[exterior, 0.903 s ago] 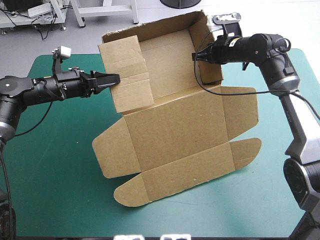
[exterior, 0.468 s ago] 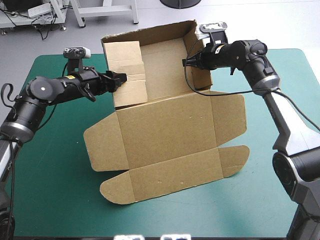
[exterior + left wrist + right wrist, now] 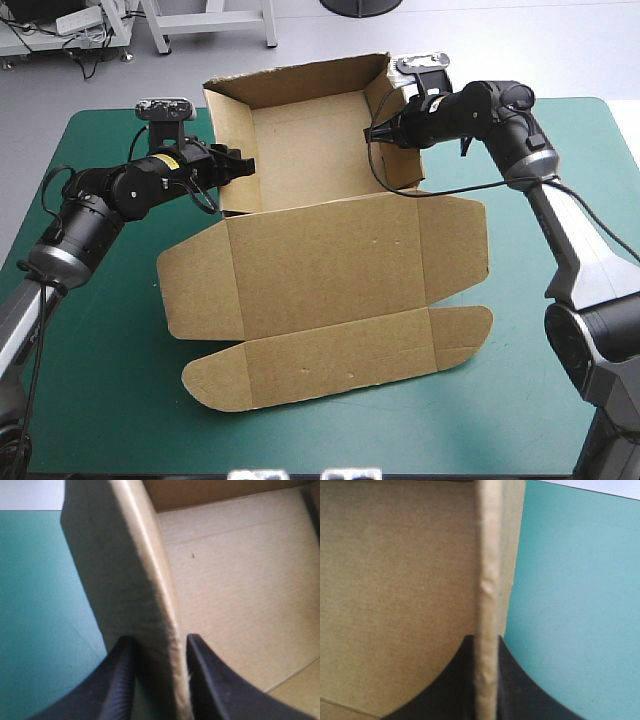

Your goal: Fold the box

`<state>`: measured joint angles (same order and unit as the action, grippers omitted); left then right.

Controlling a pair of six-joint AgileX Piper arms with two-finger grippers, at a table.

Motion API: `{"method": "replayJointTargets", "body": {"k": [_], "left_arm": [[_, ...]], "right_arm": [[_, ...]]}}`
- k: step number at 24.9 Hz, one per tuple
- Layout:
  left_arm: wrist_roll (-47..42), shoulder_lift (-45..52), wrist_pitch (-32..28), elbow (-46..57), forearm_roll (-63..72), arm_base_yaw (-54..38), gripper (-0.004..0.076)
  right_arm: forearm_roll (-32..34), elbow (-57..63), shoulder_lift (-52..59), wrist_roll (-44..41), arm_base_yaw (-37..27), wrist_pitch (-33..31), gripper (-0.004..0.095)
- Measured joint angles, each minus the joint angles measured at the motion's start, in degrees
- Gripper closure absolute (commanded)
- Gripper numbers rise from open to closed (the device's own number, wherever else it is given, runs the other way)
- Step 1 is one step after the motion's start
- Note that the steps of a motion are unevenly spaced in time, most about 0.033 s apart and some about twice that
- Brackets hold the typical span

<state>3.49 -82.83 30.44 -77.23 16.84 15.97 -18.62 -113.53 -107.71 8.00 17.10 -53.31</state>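
Box (image 3: 330, 262) at table (image 3: 110, 380) centre toward far edge: walls raised as open tray, lid sloping down on near side. Left gripper (image 3: 246, 165) fingers closing on left wall, grip seemingly loose. Right gripper (image 3: 372, 133) fingers pressed tight on right wall.

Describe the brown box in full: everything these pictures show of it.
The box is one cut sheet of plain brown board, half formed: at the far end an open tray with back and side walls standing, toward the near side the lid sloping down over the teal-green table with side flaps and a front flap with rounded ends. The left pincer is closing on the left wall's edge, the right pincer is shut on the right wall's. The tray is empty.
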Motion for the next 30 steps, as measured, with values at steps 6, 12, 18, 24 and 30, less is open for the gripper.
{"method": "replayJointTargets", "body": {"k": [6, 12, 18, 24, 30], "left_arm": [[-1.71, -1.87, 2.11, 0.06, -4.68, -0.05, 0.0734], [-2.45, -3.51, 5.88, 0.06, -5.68, 0.26, 0.0734], [-2.53, -7.27, 10.44, 0.06, -3.74, 1.00, 0.0734], [-2.53, -11.83, 17.70, -3.17, -6.58, 1.04, 0.0734], [-2.53, -16.34, 26.16, -7.50, -10.10, 1.14, 0.0734]], "right_arm": [[-0.48, 0.00, 0.00, 1.01, -0.02, -3.03, 0.0924], [2.85, 0.00, 0.00, -0.71, 0.10, -8.28, 0.0924], [8.44, -0.01, -1.84, -3.63, 0.69, -15.02, 0.0925], [9.06, 0.59, -5.20, -5.79, 1.87, -16.52, 0.0925], [8.45, 7.92, -7.66, -9.42, 3.09, -15.58, 0.0925]]}}
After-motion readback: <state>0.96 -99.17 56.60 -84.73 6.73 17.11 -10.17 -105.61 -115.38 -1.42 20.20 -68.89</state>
